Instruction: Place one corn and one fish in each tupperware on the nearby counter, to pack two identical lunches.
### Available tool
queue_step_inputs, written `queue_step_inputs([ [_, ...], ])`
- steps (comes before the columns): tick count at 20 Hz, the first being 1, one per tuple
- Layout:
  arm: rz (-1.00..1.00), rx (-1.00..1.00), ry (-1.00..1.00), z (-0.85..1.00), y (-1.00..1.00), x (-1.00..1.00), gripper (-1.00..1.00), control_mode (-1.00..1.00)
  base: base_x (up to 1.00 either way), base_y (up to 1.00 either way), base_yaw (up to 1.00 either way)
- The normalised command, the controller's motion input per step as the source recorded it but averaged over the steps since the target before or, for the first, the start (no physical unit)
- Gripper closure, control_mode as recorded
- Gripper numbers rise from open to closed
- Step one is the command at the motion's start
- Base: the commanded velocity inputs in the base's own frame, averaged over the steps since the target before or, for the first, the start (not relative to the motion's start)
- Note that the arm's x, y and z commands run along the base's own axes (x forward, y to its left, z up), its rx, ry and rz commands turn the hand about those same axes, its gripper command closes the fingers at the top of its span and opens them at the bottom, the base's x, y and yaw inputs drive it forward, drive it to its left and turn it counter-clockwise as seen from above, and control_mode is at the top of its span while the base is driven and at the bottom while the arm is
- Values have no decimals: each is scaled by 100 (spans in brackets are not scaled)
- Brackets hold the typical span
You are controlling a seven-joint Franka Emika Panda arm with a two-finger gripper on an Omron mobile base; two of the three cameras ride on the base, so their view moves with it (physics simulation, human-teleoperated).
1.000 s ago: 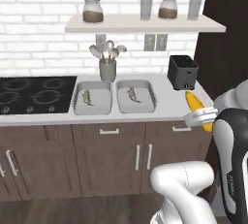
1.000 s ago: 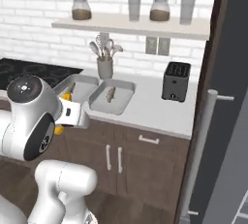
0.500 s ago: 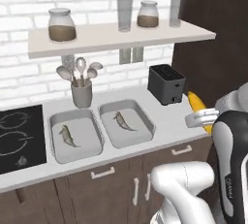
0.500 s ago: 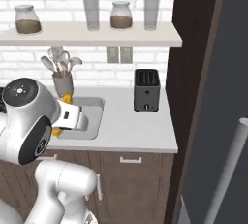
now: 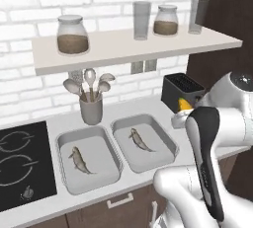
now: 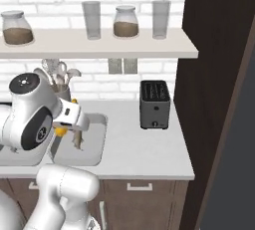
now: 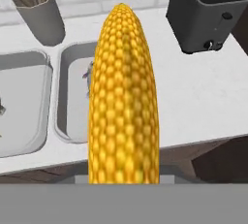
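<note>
Corn (image 7: 123, 97) is pinched lengthwise between the jaws of the gripper (image 7: 123, 179), carried above the counter (image 7: 193, 97) just beside the toaster (image 7: 208, 14), and is judged stiff, light and bumpy, best gripped across its thick middle.

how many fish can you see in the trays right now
2: one fish lies in the left tupperware, the other fish in the right tupperware. None seen elsewhere.

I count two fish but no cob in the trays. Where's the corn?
The corn is held in the pincer, above the counter between the right tupperware and the toaster.
</note>
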Motion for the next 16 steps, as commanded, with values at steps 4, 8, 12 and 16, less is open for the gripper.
queue_step_inputs([
  [4, -10, -13, 18, -100, 29, 100, 100, -100, 0, 0, 0],
  [8, -6, 0, 0, -100, 5, 100, 100, -100, 0, 0, 0],
  [12, -6, 0, 0, -98, 7, 100, 100, -100, 0, 0, 0],
  [16, -8, 0, 1, -73, 37, 100, 100, -100, 0, 0, 0],
])
